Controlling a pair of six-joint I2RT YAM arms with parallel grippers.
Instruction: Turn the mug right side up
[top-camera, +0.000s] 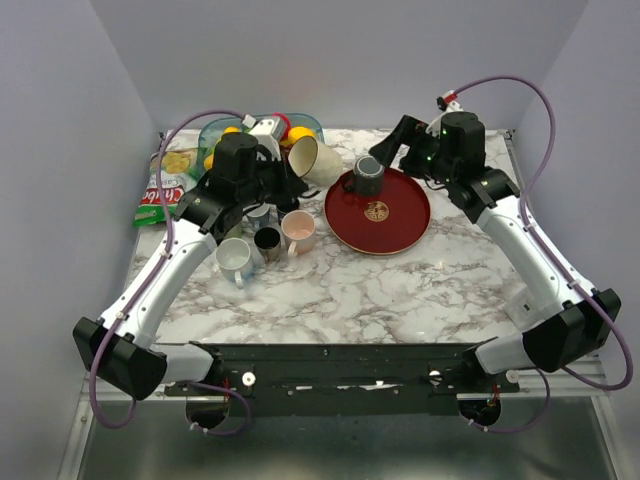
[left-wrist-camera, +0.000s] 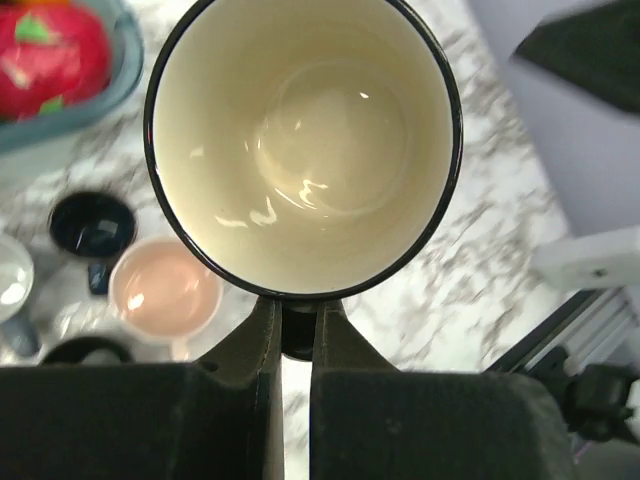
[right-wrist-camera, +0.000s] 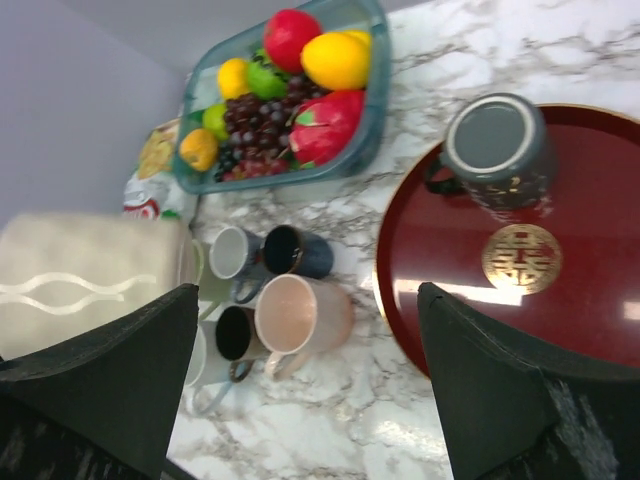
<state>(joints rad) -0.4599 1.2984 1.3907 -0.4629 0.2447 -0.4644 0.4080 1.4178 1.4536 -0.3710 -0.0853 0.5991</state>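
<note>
Left gripper (left-wrist-camera: 292, 335): we are seeing it pinching shut on the cream mug (left-wrist-camera: 300, 140), lifted left of the red tray (top-camera: 400, 225).
Right gripper (right-wrist-camera: 310, 385): gaping wide over that tray (holding nothing).
Gray mug (right-wrist-camera: 495, 150): sitting on the tray.

High rear view, close wrist views, sharing small cups (top-camera: 298, 230)

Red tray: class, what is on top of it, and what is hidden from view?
A grey mug stands base up on the red tray, near its rim, beside a gold emblem. Its inside and the tray beneath it are covered.
</note>
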